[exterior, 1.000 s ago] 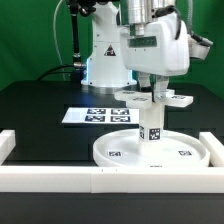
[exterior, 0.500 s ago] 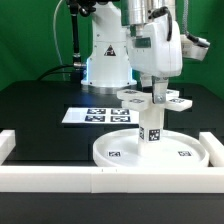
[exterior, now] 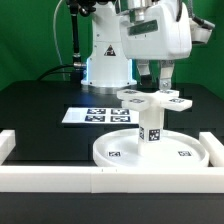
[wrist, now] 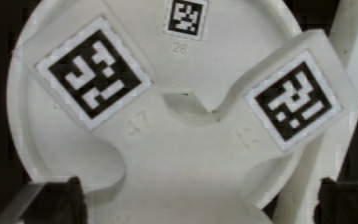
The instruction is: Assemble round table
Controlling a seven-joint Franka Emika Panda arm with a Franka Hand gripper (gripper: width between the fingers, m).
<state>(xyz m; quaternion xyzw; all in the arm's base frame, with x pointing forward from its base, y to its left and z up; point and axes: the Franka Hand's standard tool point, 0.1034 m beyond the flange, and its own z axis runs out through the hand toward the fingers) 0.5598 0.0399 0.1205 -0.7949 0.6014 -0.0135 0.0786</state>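
Note:
The large rimmed round disc [exterior: 113, 153] lies flat just behind the front wall. The short square post [exterior: 151, 126] stands upright on its middle. The flat cross-shaped piece [exterior: 152, 99] rests on top of the post. My gripper [exterior: 156, 80] hangs just above the cross, open and empty, with its fingers clear of it. In the wrist view the cross [wrist: 185, 140] fills the picture with two tagged arms. My gripper [wrist: 197, 205] has its dark fingertips [wrist: 51, 200] wide apart on either side, and part of the disc [wrist: 247, 20] shows beyond the cross.
The white rectangular border wall [exterior: 60, 178] runs along the front and up both sides. The marker board [exterior: 92, 116] lies flat on the black table behind the disc, toward the exterior view's left. The robot base [exterior: 105, 60] stands behind it.
My gripper, which was low around the cross-shaped piece on the post, has let go and risen. The cross stays on top of the post.

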